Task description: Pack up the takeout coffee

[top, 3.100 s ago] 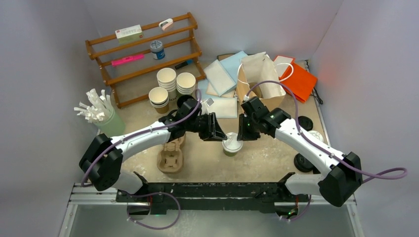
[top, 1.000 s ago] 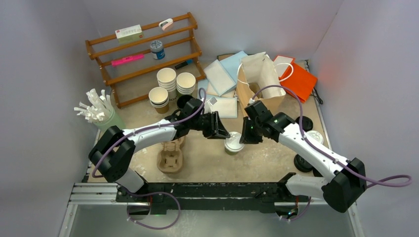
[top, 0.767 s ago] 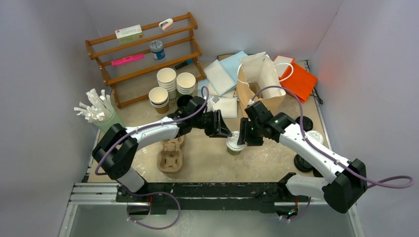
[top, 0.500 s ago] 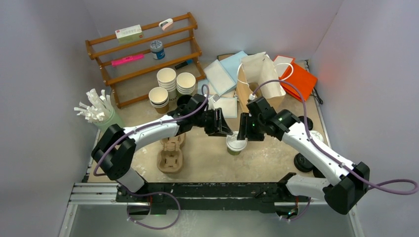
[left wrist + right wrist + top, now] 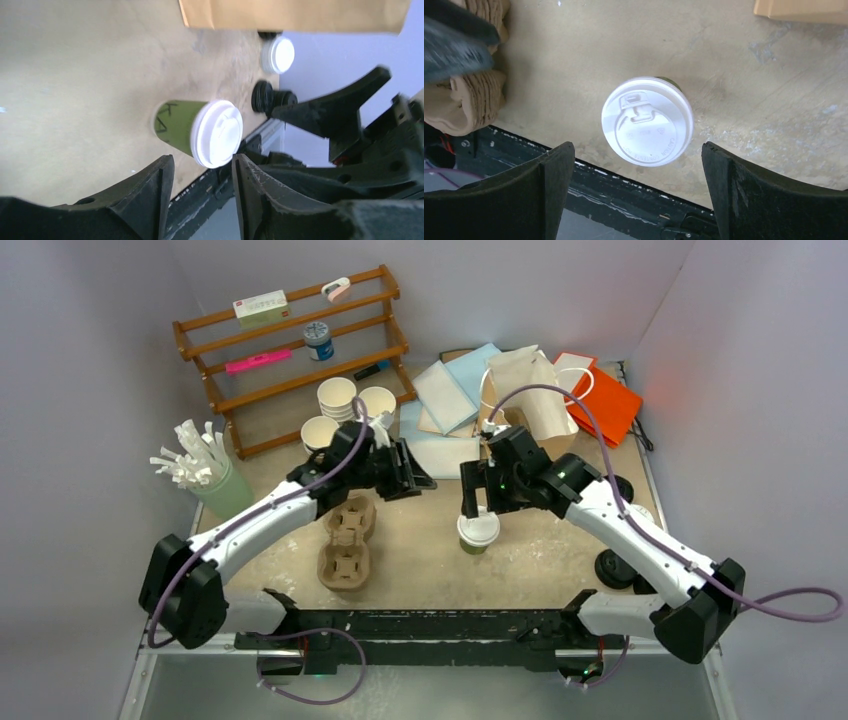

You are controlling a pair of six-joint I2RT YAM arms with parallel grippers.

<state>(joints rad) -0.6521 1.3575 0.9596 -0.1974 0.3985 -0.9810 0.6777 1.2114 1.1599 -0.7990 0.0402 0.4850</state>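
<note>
The takeout coffee (image 5: 478,530) is a green paper cup with a white plastic lid, standing upright and alone in the middle of the table. My right gripper (image 5: 468,502) hangs just above it and slightly behind it, jaws wide open and empty; in its wrist view the lid (image 5: 647,121) lies below and between the spread fingers (image 5: 544,190). My left gripper (image 5: 418,478) is further left and back, apart from the cup, open with nothing held. Its wrist view shows the cup (image 5: 200,131) beyond the fingertips.
A kraft paper bag (image 5: 525,400) stands open behind the cup, with an orange bag (image 5: 605,405) beside it. A pulp cup tray (image 5: 345,545) lies left of centre. Stacked empty cups (image 5: 340,405), a wooden rack (image 5: 290,350), straws (image 5: 200,465) and loose black lids (image 5: 612,565) ring the area.
Both grippers have opened and drawn away from the lidded cup: the left arm pulled back to the left, the right one rose above it. The cup stays put.
</note>
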